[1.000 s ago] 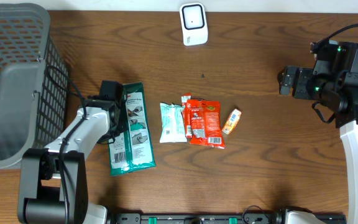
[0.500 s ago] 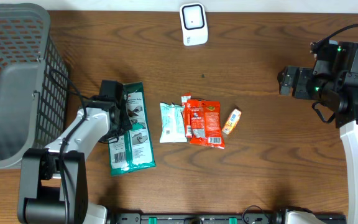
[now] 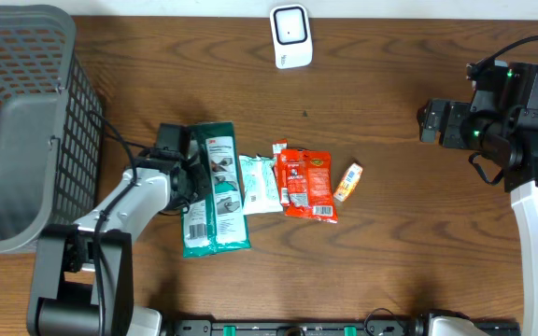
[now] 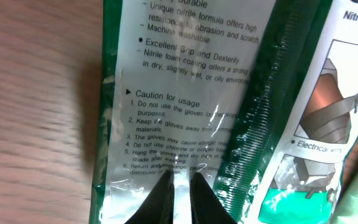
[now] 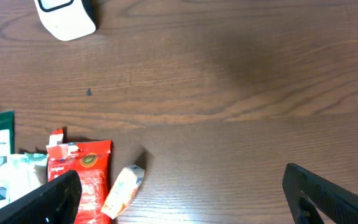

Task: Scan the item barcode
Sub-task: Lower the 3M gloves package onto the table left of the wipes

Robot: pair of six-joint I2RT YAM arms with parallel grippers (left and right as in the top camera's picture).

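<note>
Holding anything in the left tool (image 3: 191, 183), am I?

No. Your left tool is pinched together on the nitrile glove packet (image 3: 217, 196), but not gripping it. On the left wrist camera you see both fingertips (image 4: 164, 202) meeting over the clear back panel, just under the "Caution for usage" print.

Where does that packet sit?

Left of centre on the desk (image 3: 390, 243), its long side running front to back, a little tilted. Its right edge reaches the pale teal packet (image 3: 261, 184); whether it overlaps that one or only touches it, you cannot tell from above. The glove packet is lying on the wood.

And the rest of the row?

Right of the pale packet lie the red packets (image 3: 307, 184), overlapping one another, and just beside them a small orange packet (image 3: 347, 182). The grey basket (image 3: 35, 140) stands at your far left, near the left arm.

And the white barcode scanner (image 3: 290, 35)?

It stands at the far edge of the desk, well apart from the glove packet.

The right side?

Your right tool (image 5: 182, 177) hangs over bare wood at the right, well apart from every item, its fingers (image 5: 55, 196) spread wide with nothing between them.
</note>
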